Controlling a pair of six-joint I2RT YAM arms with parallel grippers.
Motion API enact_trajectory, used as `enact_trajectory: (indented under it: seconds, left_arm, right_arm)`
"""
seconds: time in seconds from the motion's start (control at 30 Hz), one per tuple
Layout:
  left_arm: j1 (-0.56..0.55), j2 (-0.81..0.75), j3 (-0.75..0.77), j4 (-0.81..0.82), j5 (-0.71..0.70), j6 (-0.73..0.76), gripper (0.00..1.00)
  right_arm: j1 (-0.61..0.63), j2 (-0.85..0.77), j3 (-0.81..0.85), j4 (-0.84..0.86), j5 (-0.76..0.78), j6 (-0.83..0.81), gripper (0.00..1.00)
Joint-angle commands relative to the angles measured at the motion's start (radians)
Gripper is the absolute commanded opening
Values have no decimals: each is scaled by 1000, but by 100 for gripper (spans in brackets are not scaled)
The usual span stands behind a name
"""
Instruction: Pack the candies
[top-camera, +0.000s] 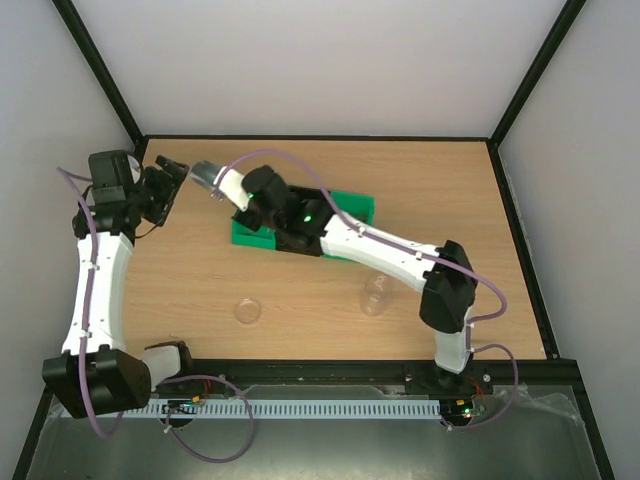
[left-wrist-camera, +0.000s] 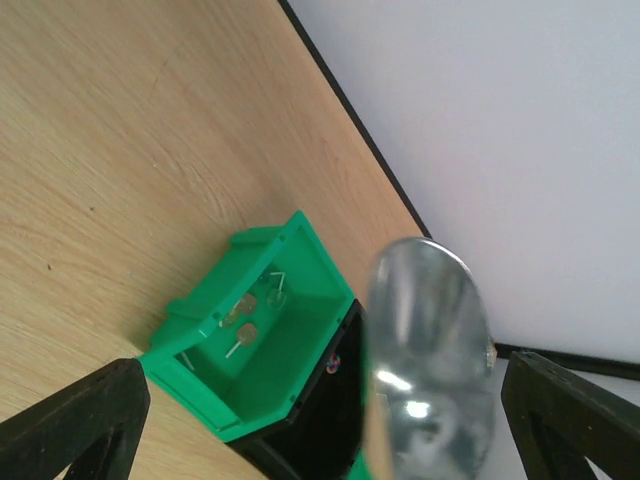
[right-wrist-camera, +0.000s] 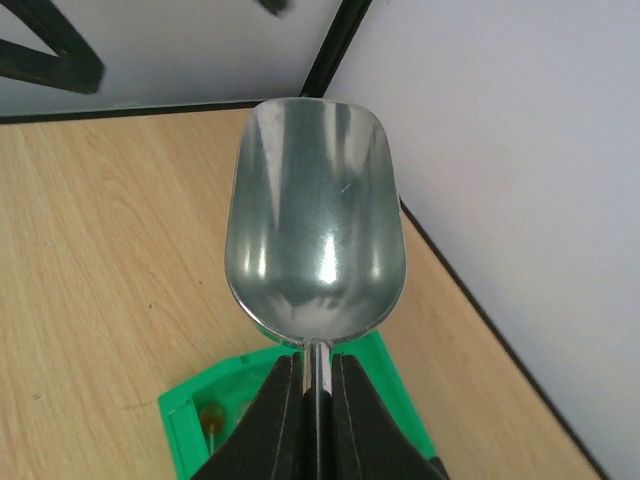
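Note:
A metal scoop (right-wrist-camera: 315, 240) with an empty bowl is held by its thin handle in my right gripper (right-wrist-camera: 318, 385), which is shut on it. In the top view the scoop (top-camera: 208, 176) hangs above the table, left of the green bin (top-camera: 352, 208). My left gripper (top-camera: 172, 186) stands wide open just left of the scoop's bowl, not touching it. In the left wrist view the scoop (left-wrist-camera: 430, 350) is a blur between the spread fingers (left-wrist-camera: 70, 420). A few small round candies (left-wrist-camera: 240, 322) lie on the floor of the green bin (left-wrist-camera: 300, 250). One candy (right-wrist-camera: 210, 415) shows beneath the right fingers.
A clear jar (top-camera: 377, 293) lies on the wooden table right of centre, and a clear round lid (top-camera: 247, 311) lies nearer the front. A black compartment (left-wrist-camera: 330, 400) adjoins the green bin. Black frame bars and white walls close in the back and sides.

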Motion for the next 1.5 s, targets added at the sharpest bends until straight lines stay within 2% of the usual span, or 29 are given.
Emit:
enact_trajectory:
  seconds: [0.0,0.27,0.4,0.5,0.57,0.67,0.77,0.9,1.07,1.37,1.47]
  left_arm:
    - [32,10,39,7,76,188,99]
    - [75,77,128,-45,107,489,99]
    - [75,100,130,-7,257,594,99]
    - [71,88,117,35,465,751,99]
    - [54,78,123,37,533,822,99]
    - [-10,66,139,-16,552,943,99]
    - [-66,79,152,-104,563,1022,95]
    - [-121,115,136,-195,546,1069,90]
    - [-165,169,125,-241,554,1058,86]
    - [-184,261,103,-254,659,989,68]
    - [-184,273,78,-237,724,967,56]
  right_arm:
    - [-69,-133,-49,-85,-213,129,1]
    - [-221,-295,-180,-111,-493,239,1]
    - [-283,-361,-247,-107,-604,276,1]
    - [-301,-406,-300,-101,-642,262,1]
    - [-301,-440,-346,-94,-651,237,1]
    - [-302,-466,-390,-120,-685,190,1]
    - [-301,-483,-416,-143,-710,137,1]
    - [-302,-492,-422,-166,-715,92,1]
    - [-301,-491,-414,-184,-727,60,1]
    - [-298,-495,-404,-195,-742,33,1]
    - [-296,-496,-401,-203,-745,17,1]
